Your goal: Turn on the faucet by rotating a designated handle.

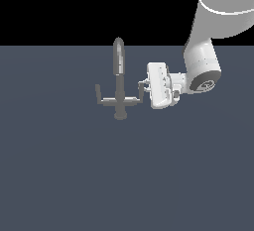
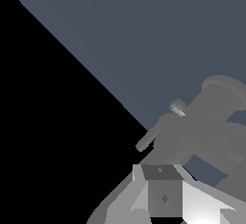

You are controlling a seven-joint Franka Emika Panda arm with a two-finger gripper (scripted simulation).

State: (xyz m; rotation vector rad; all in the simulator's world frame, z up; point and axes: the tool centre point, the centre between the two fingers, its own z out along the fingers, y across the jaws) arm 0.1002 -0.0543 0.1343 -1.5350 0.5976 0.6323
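The grey faucet [image 1: 119, 84] stands on the dark floor, with a tall rounded spout, a round base and a crossbar bearing two short upright levers. The handle [image 1: 141, 92] on the exterior view's right end of the crossbar is right at my gripper [image 1: 143, 84], which reaches in sideways from that side. Its fingers look pressed together with nothing between them, touching or nearly touching the lever's top. The other lever [image 1: 98, 92] stands alone. In the wrist view the faucet [image 2: 202, 122] fills the space just beyond the gripper [image 2: 163, 189], with a thin lever [image 2: 146, 140] sticking out.
The flat blue-grey floor [image 1: 74, 175] spreads around the faucet. My white arm [image 1: 203, 66] comes down from above on the exterior view's right.
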